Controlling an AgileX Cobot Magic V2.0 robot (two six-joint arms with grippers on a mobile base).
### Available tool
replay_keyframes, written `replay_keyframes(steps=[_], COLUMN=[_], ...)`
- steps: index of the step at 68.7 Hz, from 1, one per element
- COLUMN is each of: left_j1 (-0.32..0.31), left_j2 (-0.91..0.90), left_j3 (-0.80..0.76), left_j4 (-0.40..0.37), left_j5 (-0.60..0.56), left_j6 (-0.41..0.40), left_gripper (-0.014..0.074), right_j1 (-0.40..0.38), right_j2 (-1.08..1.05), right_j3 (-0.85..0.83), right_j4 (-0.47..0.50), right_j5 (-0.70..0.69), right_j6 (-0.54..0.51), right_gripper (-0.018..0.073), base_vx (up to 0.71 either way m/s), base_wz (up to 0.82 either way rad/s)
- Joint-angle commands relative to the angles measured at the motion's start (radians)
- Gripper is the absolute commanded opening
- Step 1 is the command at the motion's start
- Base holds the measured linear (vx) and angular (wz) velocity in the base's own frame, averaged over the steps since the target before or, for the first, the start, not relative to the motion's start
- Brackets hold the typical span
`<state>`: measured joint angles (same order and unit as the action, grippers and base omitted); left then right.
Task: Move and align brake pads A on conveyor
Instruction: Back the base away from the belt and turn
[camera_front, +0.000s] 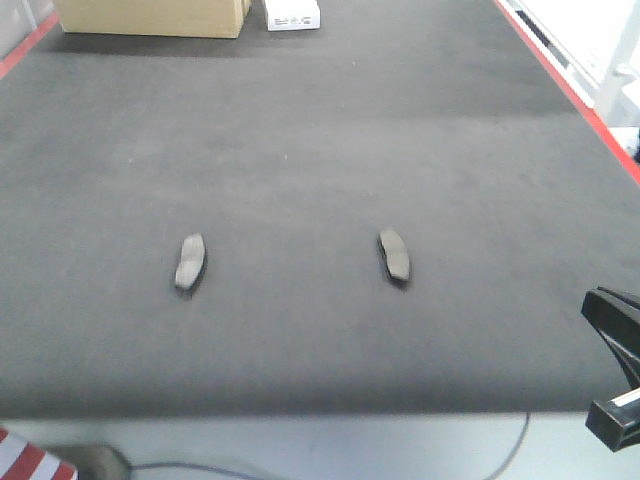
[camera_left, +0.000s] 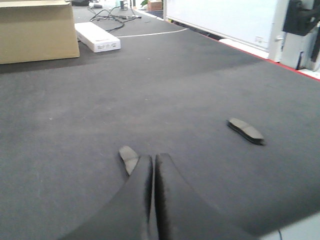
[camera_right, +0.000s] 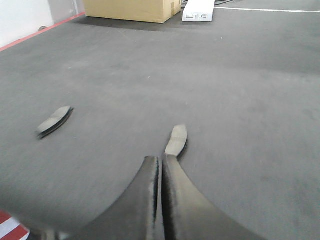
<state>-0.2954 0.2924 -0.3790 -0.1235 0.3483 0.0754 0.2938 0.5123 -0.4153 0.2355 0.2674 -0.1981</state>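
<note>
Two brake pads lie flat on the conveyor (camera_front: 320, 130), a hand's width or more apart. The left pad (camera_front: 190, 262) and the right pad (camera_front: 394, 254) both point roughly away from me. In the left wrist view my left gripper (camera_left: 153, 158) is shut and empty, with the left pad (camera_left: 129, 158) on the belt just beyond and left of its tips; the other pad (camera_left: 245, 130) lies off to the right. My right gripper (camera_right: 161, 159) is also shut and empty. The right pad (camera_right: 177, 139) lies just beyond its tips, and the left pad (camera_right: 54, 121) is far left.
A cardboard box (camera_front: 150, 15) and a small white box (camera_front: 292, 14) stand at the belt's far end. Red edges (camera_front: 560, 70) run along the belt's sides. A strip of grey floor with a cable (camera_front: 512, 440) lies in front. A black part of the right arm (camera_front: 618, 330) shows at the right edge.
</note>
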Motion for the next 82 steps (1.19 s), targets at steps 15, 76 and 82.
replay_keyframes(steps=[15, 76, 82], left_j1=[-0.005, -0.005, -0.005], left_j2=[0.009, 0.009, 0.009], left_j3=[-0.024, -0.024, -0.024], left_j4=[-0.008, -0.008, -0.008], left_j5=[-0.074, -0.073, -0.073], left_j6=[0.001, 0.001, 0.001], left_gripper=[-0.0006, -0.0005, -0.0005], right_j1=[-0.004, -0.004, -0.004], right_j2=[0.003, 0.003, 0.003], right_j3=[-0.029, -0.029, -0.029], right_j4=[0.001, 0.001, 0.001], right_j5=[-0.071, -0.071, -0.071], right_j6=[-0.010, -0.010, -0.010], right_gripper=[-0.0008, -0.0008, -0.0008], base_vx=[-0.36, -0.27, -0.15], base_wz=[-0.06, -0.26, -0.83])
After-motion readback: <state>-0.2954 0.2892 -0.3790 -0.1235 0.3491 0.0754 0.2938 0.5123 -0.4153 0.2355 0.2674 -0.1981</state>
